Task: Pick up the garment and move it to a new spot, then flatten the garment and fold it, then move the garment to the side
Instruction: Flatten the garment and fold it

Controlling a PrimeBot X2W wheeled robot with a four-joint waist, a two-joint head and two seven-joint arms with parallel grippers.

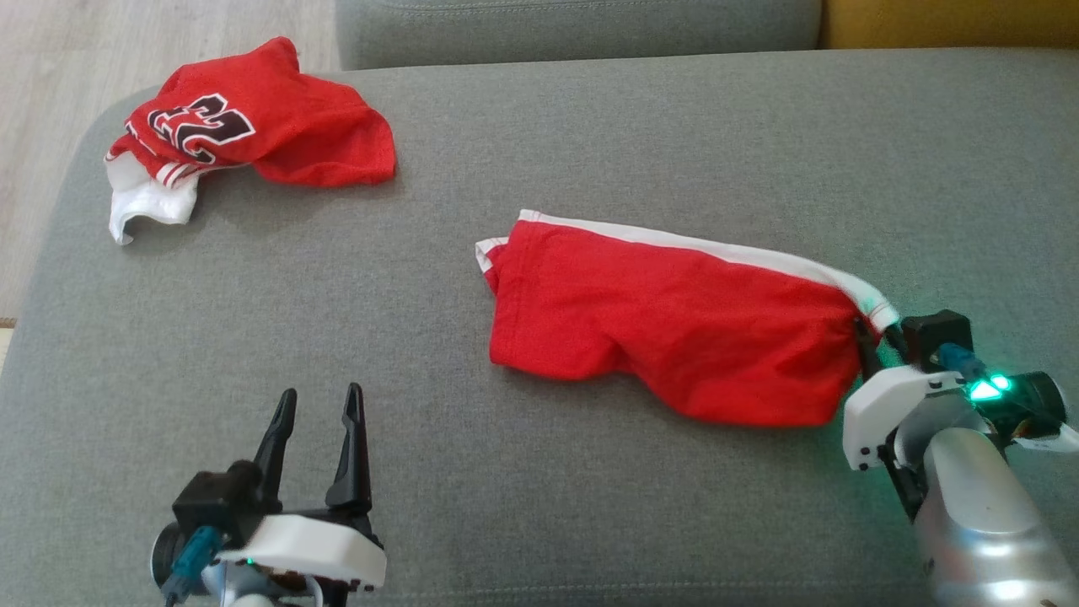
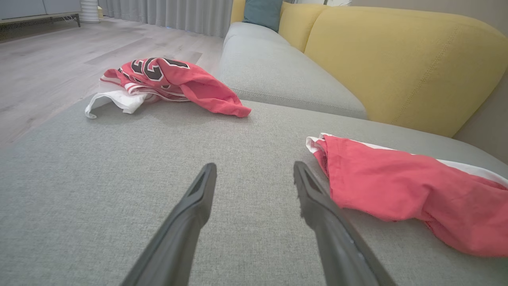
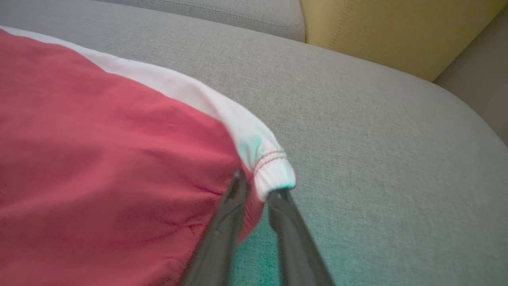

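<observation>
The garment (image 1: 674, 329), red with a white band along its far edge, lies rumpled on the grey sofa cushion (image 1: 590, 143), right of centre. My right gripper (image 1: 874, 333) is shut on its right corner, just below the white hem. In the right wrist view the two dark fingers (image 3: 234, 206) pinch the red cloth (image 3: 99, 151) beside that hem. My left gripper (image 1: 322, 392) hovers open at the lower left, apart from the garment. In the left wrist view its gripper (image 2: 254, 167) points across bare cushion, with the garment (image 2: 397, 186) lying to its right.
A second red garment with a dark number and white lining (image 1: 253, 126) is bunched at the cushion's far left corner (image 2: 170, 79). The yellow backrest (image 2: 397, 59) rises on the right. Wooden floor (image 1: 50, 76) lies beyond the cushion's left edge.
</observation>
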